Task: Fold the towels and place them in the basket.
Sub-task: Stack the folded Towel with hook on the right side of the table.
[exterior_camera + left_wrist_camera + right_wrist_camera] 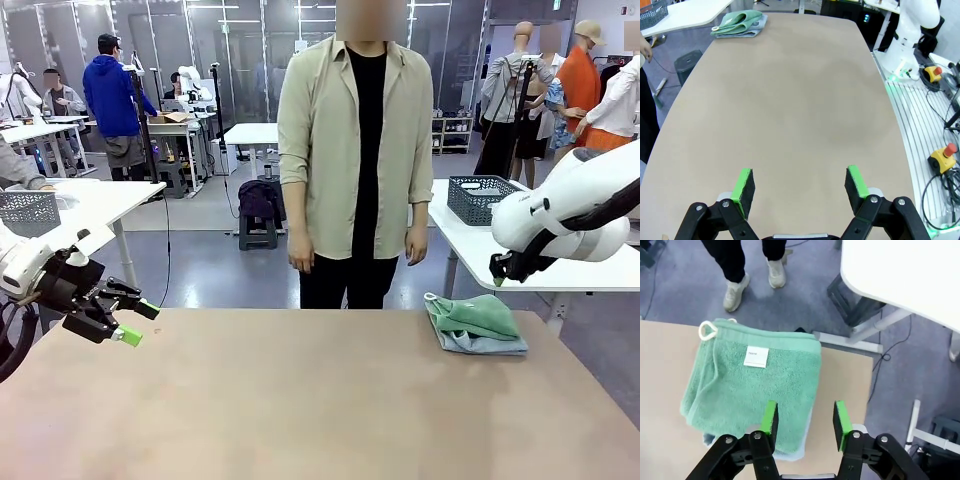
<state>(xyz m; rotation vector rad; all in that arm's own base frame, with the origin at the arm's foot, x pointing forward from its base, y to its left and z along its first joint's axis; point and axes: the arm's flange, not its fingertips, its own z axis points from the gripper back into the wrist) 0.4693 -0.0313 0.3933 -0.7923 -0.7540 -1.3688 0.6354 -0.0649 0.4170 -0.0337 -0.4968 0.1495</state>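
Observation:
Two folded towels lie stacked near the table's far right edge, the mint green towel (475, 315) (755, 385) on top of the pale grey-blue towel (482, 346) (790, 455). A white loop and a label show on the green one. My right gripper (497, 274) (805, 420) hovers just above the stack, open, with nothing between its pads. Low over the table's left side, my left gripper (140, 322) (800, 185) stands wide open with nothing in it. A dark grey mesh basket (480, 197) (650, 12) stands on the white side table beyond the towels.
A person (355, 150) stands at the far side with hands down, feet visible beside the table corner (755, 282). A white side table (470, 245) is close to the towels' corner. Another grey basket (28, 210) sits far left. The brown tabletop (300, 400) is bare apart from the towels.

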